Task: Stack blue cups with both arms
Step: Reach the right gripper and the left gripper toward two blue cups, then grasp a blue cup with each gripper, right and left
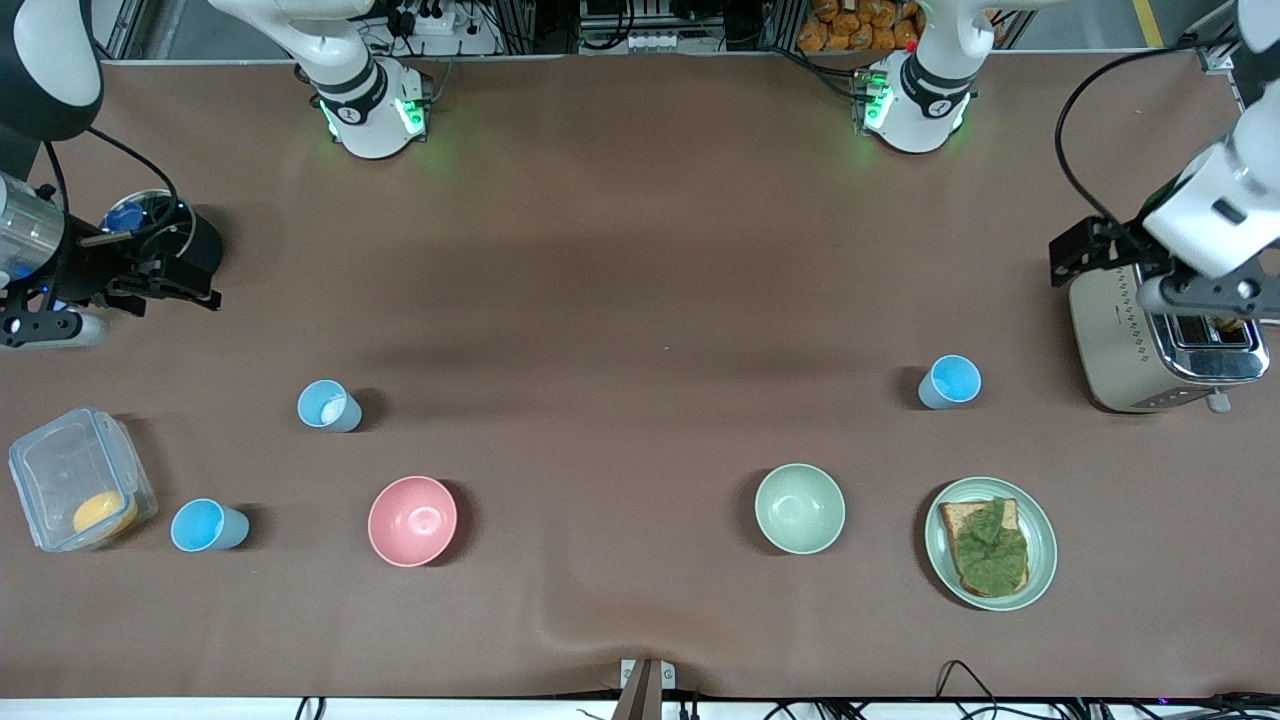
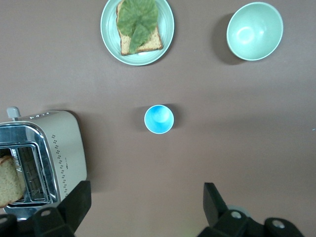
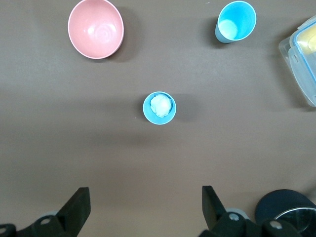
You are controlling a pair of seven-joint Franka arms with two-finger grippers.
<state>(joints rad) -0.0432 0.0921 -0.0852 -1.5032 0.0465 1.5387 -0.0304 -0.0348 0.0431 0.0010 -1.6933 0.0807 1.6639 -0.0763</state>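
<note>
Three blue cups stand upright on the brown table. A paler one (image 1: 329, 405) with a white lump inside sits toward the right arm's end; it also shows in the right wrist view (image 3: 159, 107). A brighter one (image 1: 208, 526) stands nearer the front camera beside a clear box, also in the right wrist view (image 3: 236, 20). The third (image 1: 950, 381) stands toward the left arm's end, also in the left wrist view (image 2: 159, 119). My right gripper (image 1: 170, 285) (image 3: 145, 210) is open and empty, high by a black pot. My left gripper (image 1: 1205, 292) (image 2: 146, 207) is open and empty over the toaster.
A pink bowl (image 1: 412, 520) and a pale green bowl (image 1: 799, 508) stand near the front edge. A plate with toast and lettuce (image 1: 990, 543), a toaster (image 1: 1160, 340), a clear lidded box (image 1: 78, 478) and a black pot (image 1: 165, 230) sit at the table's ends.
</note>
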